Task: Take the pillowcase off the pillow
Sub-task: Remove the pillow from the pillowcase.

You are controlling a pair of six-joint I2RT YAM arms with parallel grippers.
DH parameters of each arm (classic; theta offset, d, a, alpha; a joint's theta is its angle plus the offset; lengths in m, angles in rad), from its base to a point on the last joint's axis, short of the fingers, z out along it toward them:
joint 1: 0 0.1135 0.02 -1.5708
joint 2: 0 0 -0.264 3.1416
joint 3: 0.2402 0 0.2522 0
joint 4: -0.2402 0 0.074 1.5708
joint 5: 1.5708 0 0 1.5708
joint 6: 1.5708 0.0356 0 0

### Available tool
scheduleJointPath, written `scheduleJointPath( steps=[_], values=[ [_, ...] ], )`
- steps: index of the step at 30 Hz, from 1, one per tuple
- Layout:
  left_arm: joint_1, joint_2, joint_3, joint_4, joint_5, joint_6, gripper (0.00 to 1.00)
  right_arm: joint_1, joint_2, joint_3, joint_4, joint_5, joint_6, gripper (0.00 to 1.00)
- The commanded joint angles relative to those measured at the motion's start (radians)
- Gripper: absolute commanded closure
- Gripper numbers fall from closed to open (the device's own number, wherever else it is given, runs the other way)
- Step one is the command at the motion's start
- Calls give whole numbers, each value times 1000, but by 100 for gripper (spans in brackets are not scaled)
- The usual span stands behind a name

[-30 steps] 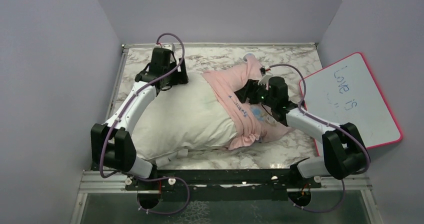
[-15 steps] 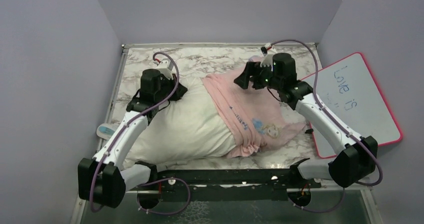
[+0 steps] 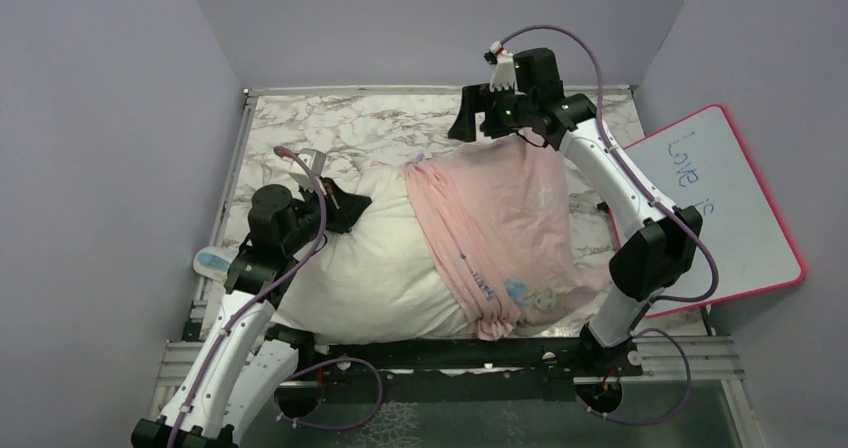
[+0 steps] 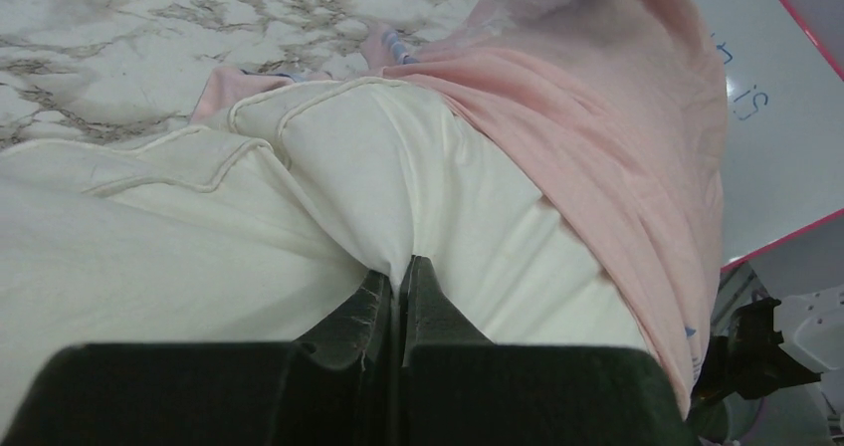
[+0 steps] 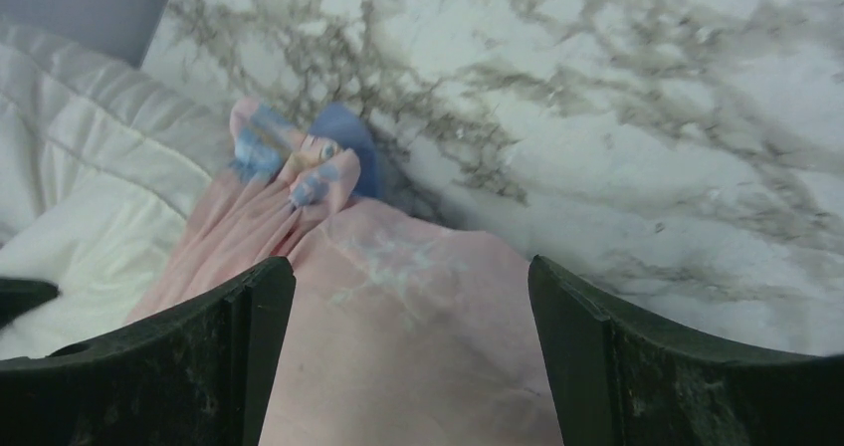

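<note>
Two states: left pincer point(image 4: 400, 264) clamped on pillow point(image 4: 328, 157); right pincer point(image 5: 408, 272) apart over pillowcase point(image 5: 398, 356) edge.

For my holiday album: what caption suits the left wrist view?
Left gripper pinching the plump white pillow, thin pink fabric pillowcase bunched beside it.

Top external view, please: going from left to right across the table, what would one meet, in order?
Small white-and-blue object at the table's left edge → pillow → pillowcase → whiteboard. Both grippers overlap the bedding, so I leave them out.
</note>
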Motion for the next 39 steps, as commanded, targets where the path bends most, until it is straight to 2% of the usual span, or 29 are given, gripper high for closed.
scheduleJointPath(
  steps=[1,3,5,7,9,11,12,16,21,27,30,32,33,34,36,38,39],
  values=[
    [-9,-93,-42,-25,39,-97,100,5,18,-40,-155,-292,-50,8],
    [-9,-124,-54,-29,26,-120,100,6,12,-81,-170,-406,-58,9],
    [-9,-148,-66,-45,11,-137,100,6,12,-117,-172,-461,-52,14],
    [-9,-168,-74,-72,-13,-154,100,6,21,-116,-211,-467,-88,35],
    [-9,-189,-78,-95,-46,-168,100,7,14,-105,-234,-379,-93,60],
    [-9,-205,-74,-122,-86,-177,100,5,-13,-86,-217,-241,-64,94],
    [-9,-210,-70,-138,-109,-179,100,4,-29,-71,-202,-171,-50,99],
    [-9,-221,-47,-191,-202,-190,100,1,-96,-29,-122,118,-20,99],
    [-9,-198,-12,-264,-342,-187,100,-22,-108,46,-52,379,-14,99],
    [-9,-117,46,-327,-451,-185,100,-48,-22,182,-72,579,-42,99],
    [-9,-100,60,-306,-453,-177,100,-82,10,250,-119,626,-27,100],
    [-9,-93,66,-305,-450,-171,100,-106,-5,230,-91,596,-33,99],
    [-9,-91,67,-303,-441,-163,100,-114,-8,228,-89,538,-35,99],
    [-9,-93,66,-296,-429,-155,100,-117,-5,236,-91,454,-41,95],
    [-9,-105,58,-276,-407,-142,100,-117,6,236,-73,200,-36,77],
    [-9,-125,43,-256,-402,-135,100,-116,26,210,-18,-22,4,51],
    [-9,-135,36,-244,-372,-132,100,-116,44,204,5,-100,31,42]
  ],
)
